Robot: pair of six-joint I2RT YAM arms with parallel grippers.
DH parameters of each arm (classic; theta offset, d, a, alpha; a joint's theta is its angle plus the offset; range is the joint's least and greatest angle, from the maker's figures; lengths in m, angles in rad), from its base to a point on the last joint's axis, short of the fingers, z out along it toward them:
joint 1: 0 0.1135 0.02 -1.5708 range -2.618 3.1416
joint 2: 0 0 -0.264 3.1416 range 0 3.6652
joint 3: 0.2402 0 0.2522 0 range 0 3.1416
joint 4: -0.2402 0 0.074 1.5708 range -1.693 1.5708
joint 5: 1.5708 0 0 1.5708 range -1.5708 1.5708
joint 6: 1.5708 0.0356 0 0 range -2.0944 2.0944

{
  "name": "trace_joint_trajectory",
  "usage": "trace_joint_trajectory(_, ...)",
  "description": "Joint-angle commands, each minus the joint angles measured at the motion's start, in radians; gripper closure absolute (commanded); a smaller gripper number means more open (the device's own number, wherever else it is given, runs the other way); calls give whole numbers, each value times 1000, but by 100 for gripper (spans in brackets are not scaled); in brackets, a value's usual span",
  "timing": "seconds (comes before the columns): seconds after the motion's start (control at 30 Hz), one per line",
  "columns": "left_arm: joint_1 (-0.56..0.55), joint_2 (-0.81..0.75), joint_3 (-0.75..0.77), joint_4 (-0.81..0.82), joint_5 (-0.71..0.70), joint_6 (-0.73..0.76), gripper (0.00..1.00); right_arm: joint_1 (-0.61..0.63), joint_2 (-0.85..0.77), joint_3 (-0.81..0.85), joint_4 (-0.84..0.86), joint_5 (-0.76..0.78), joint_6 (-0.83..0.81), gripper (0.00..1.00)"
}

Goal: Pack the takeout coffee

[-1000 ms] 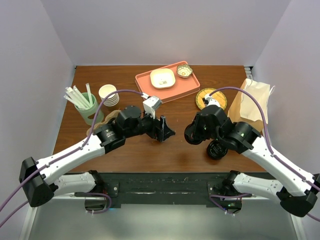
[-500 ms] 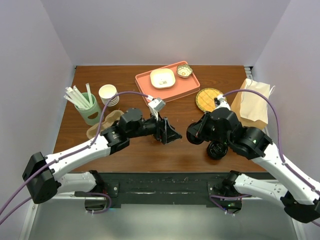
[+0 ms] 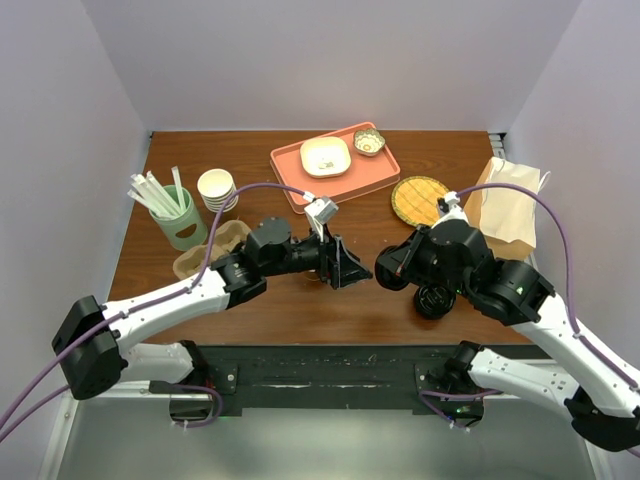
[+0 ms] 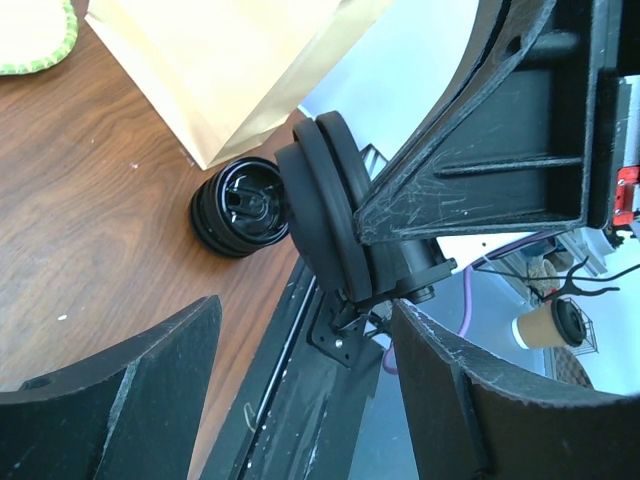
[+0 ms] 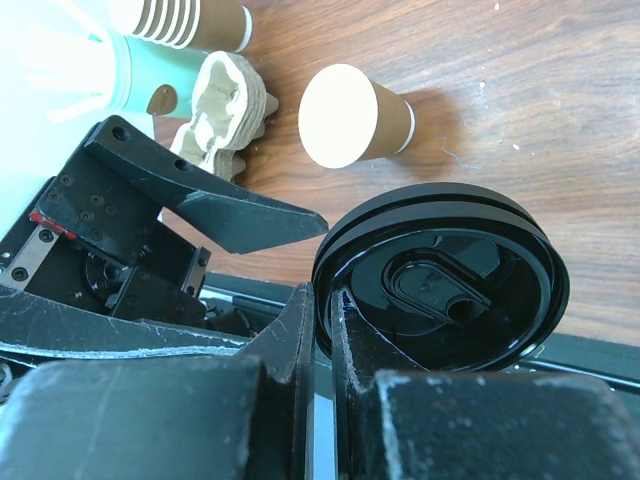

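Your right gripper (image 5: pixel 322 305) is pinching the rim of a round black plastic lid (image 5: pixel 440 285), its fingers pressed together on the edge. It is holding that lid tilted on edge above the brown wooden table (image 3: pixel 300 300), around the middle and toward the near side. Your left gripper (image 4: pixel 307 305) is facing it from the left, just beside the lid. Its fingers are standing wide apart and gripping nothing.

The coffee is sitting in two parts. One is the lid in your right gripper. The other is a lidless brown paper cup (image 5: pixel 355 115) with a pale inside, resting on the table to the left of the lid, near a pale moulded-pulp cup carrier (image 5: pixel 232 95). Your left arm is hiding that cup from the overhead camera. It is looking upright, though I cannot be sure.

A short stack of black plastic lids (image 3: pixel 435 298) is sitting on the table under your right arm, near a brown paper bag (image 3: pixel 505 210) at the right edge. A round yellow woven mat (image 3: pixel 420 198) is lying left of the bag, farther back. On the left side, a stack of paper cups (image 3: pixel 217 188) is standing beside a green cup of white straws (image 3: pixel 175 215).
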Motion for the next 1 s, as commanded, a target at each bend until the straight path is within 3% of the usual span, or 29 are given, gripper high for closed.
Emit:
trace_joint_trajectory(0.0, -13, 22, -1, 98, 13, -13, 27, 3, -13, -16, 42, 30, 28, 100)
trace_joint_trajectory(0.23, -17, 58, -2, 135, 24, -29, 31, 3, -6, -24, 60, 26, 40, 100)
trace_joint_trajectory(0.37, -18, 65, 0, 135, 10, -26, 40, 3, -6, -26, 62, 22, 45, 100)
trace_joint_trajectory(0.87, -23, 104, 2, 166, 30, -51, 45, 3, -23, -61, 86, -5, 63, 100)
trace_joint_trajectory(0.97, -24, 117, 3, 181, 38, -60, 51, 3, -33, -76, 88, -11, 73, 100)
